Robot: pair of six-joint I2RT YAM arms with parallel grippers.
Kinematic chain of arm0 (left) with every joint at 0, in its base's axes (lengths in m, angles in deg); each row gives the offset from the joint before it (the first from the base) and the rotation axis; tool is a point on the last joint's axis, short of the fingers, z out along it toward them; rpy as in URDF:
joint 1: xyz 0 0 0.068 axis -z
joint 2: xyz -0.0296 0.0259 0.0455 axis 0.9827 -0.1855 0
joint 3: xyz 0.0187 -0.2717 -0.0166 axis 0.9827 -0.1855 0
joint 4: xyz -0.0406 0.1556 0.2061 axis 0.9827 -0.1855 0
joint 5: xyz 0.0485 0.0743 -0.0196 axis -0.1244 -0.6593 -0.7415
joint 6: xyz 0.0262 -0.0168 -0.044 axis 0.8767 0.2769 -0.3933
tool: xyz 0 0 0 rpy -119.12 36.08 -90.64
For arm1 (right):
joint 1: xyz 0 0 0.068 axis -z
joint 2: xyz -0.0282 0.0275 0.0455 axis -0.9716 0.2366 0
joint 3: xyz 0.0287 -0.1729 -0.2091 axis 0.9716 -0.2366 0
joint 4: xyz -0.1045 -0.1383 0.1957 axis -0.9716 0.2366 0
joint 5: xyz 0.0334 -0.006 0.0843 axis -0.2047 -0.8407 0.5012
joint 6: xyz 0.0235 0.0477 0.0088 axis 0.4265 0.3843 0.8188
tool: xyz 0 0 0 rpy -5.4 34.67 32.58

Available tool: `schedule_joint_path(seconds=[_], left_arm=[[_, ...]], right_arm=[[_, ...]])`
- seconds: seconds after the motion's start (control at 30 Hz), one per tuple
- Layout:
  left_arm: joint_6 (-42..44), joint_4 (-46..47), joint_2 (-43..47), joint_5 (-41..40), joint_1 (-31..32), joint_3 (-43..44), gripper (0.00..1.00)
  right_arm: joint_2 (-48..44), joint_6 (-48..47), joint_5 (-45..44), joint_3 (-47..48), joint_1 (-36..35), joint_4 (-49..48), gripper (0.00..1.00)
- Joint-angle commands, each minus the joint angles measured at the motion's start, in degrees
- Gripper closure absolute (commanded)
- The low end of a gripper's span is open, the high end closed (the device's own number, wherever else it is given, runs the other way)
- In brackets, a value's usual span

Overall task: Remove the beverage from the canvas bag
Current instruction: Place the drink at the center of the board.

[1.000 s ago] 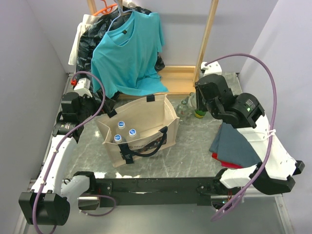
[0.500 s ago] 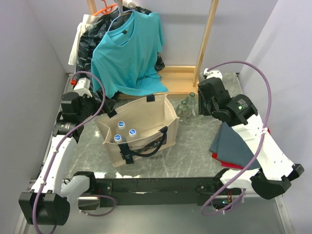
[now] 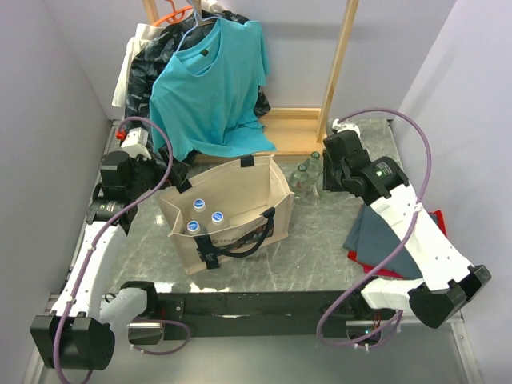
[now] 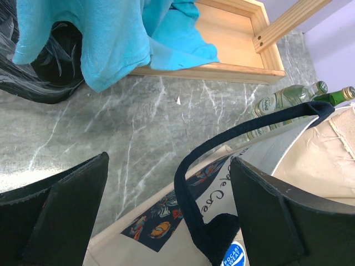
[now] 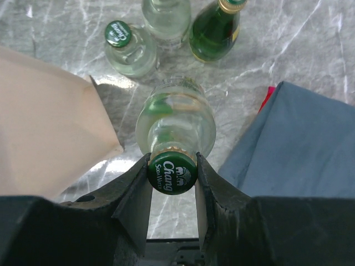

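The beige canvas bag [image 3: 240,196] stands open at the table's middle, and three blue-capped bottles [image 3: 206,216] stand inside it. My right gripper [image 5: 172,166] is shut on the green cap of a clear glass soda-water bottle [image 5: 176,119], just right of the bag [image 5: 44,116]. I cannot tell whether its base touches the table. My left gripper [image 4: 169,205] is open at the bag's back left corner, its fingers [image 4: 66,205] on either side of a black strap handle [image 4: 191,188] without touching it. A blue bottle cap [image 4: 233,257] shows below the strap.
Beside the held bottle stand two clear glass bottles [image 5: 128,50] and a green one [image 5: 216,30]. A grey cloth [image 3: 384,236] lies over something red [image 3: 370,264] at the right. Behind are a teal T-shirt [image 3: 212,84] on a wooden rack [image 3: 340,64] and a black plastic bag [image 3: 148,56].
The right arm's forearm has swung inward and its gripper has come down, still gripping the bottle. The left arm and the bag have not moved.
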State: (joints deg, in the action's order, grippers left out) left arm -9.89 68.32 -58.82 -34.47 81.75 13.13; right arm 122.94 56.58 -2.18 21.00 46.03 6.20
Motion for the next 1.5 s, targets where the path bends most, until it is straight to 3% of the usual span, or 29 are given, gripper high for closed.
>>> schedule_joint_path(seconds=[0.0,1.47], left_arm=[[0.2,0.7,1.3,0.2,-0.2,0.5,0.04],[0.7,0.3,0.9,-0.8,-0.2,0.0,0.04]], right_arm=[[-1.8,-0.6,-0.1,-0.7,1.5,-11.1,1.0],[11.6,-1.8,3.9,-7.4,6.5,-20.9,1.0]])
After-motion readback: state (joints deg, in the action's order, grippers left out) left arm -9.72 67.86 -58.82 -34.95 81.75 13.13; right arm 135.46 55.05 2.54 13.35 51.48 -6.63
